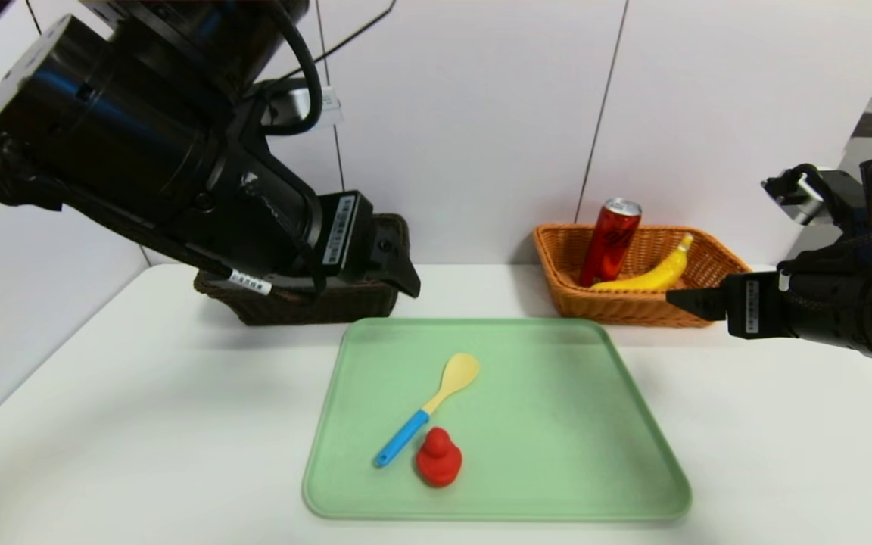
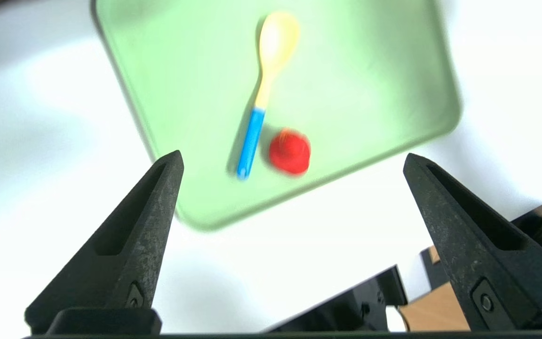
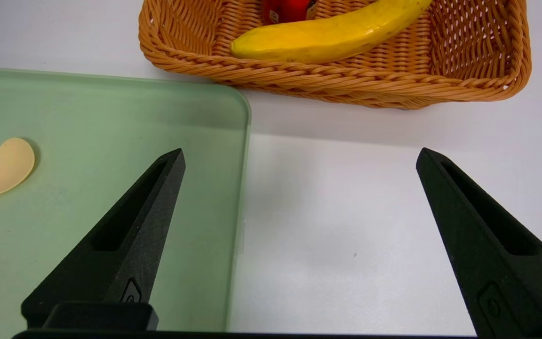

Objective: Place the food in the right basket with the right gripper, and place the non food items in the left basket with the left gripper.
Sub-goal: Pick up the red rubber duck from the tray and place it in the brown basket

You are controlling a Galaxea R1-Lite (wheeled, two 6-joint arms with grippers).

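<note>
And here's the left gripper (image 2: 293, 153), fingers spread wide, nothing between them, up in front of the dark brown basket (image 1: 315, 303) and hiding much of it! Over on the other side, the right gripper (image 3: 303, 151) hangs wide open and empty too, by the near side of the orange-tan basket (image 1: 633, 306).

Out to the green tray (image 1: 542, 424) we go, flat on the white tabletop (image 1: 141, 439): the spoon (image 1: 425, 409) lies slantwise, pale bowl away, blue handle toward the near left corner, with the red rubber duck (image 1: 439, 458) just beside that handle!

Behind the tray, at the right, the orange-tan basket has its food aboard: the red can (image 1: 611, 242) leaning, the yellow banana (image 1: 652, 276) lying next to it. What the dark basket holds, I can't tell!
</note>
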